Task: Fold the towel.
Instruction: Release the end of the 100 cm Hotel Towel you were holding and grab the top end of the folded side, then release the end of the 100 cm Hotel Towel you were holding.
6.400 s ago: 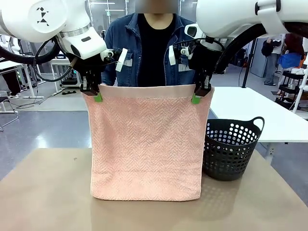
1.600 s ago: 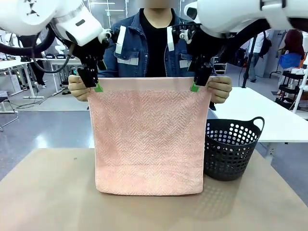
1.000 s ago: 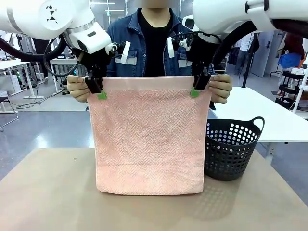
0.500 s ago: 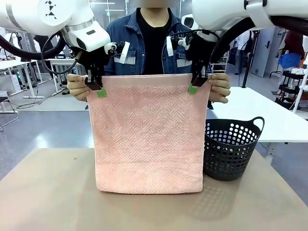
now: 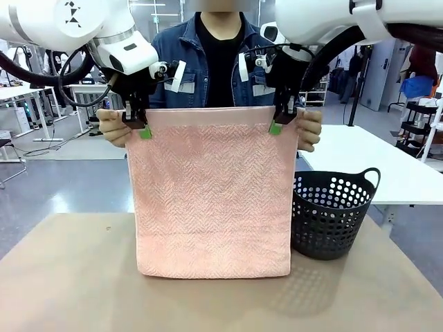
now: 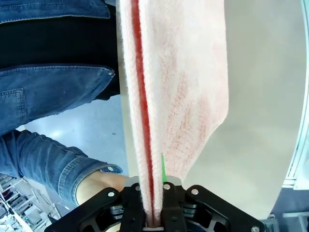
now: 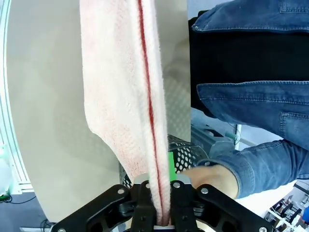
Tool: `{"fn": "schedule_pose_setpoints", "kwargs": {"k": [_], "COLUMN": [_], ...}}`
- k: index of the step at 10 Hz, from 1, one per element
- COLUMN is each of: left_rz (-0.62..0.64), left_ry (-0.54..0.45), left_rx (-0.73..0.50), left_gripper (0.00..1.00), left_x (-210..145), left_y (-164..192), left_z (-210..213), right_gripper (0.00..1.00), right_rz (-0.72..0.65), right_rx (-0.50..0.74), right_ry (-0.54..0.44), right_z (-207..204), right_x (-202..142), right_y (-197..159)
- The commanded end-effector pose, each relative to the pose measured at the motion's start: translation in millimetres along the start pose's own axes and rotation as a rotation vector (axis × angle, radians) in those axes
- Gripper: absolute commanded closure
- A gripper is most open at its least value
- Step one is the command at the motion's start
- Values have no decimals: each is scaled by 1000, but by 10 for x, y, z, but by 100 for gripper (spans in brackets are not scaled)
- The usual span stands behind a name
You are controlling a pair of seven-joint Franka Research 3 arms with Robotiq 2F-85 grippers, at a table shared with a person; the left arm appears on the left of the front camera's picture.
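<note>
- The left gripper (image 5: pixel 140 128) is clamping the upper left corner of the towel (image 5: pixel 211 200). Its jaws are standing narrow, with only cloth between the green pads.
- The right gripper (image 5: pixel 277 124) is clamping the upper right corner in the same narrow pinch.
- The towel is hanging flat at frame centre, its lower edge low over the bench (image 5: pixel 69 277). Whether it is touching cannot be told.
- In both wrist views, two cloth layers are passing between the fingers.
- The person's hands (image 5: pixel 111 128) are holding the top edge just outside each gripper.
- The basket (image 5: pixel 332 214) is standing at lower right, just beside the towel.
- Step in hand, as judged: the doubled towel is being taken over at its top corners.
- The next move is calling for the person's release, then level, matched travel of both grippers to lay the towel on the bench.
</note>
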State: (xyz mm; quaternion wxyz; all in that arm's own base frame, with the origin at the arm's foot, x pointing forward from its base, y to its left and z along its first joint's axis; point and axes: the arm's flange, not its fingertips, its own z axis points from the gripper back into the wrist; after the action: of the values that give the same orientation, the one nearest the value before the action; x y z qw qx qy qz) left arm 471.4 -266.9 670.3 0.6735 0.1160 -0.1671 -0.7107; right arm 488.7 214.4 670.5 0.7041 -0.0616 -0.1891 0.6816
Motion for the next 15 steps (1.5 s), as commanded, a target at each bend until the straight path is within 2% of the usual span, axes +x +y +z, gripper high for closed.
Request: {"fn": "schedule_pose_setpoints", "kwargs": {"k": [1, 15], "left_rz": [-1, -1], "left_ry": [-2, -2], "left_rx": [3, 3], "left_gripper": [100, 100], "left_x": [9, 9], "left_y": [3, 3], "left_z": [20, 20], "right_gripper": [100, 100], "right_rz": [-2, -2], "right_rx": [-3, -3], "right_ry": [-1, -1], "right_z": [21, 21], "right_x": [-12, -12], "right_y": [-2, -2]}}
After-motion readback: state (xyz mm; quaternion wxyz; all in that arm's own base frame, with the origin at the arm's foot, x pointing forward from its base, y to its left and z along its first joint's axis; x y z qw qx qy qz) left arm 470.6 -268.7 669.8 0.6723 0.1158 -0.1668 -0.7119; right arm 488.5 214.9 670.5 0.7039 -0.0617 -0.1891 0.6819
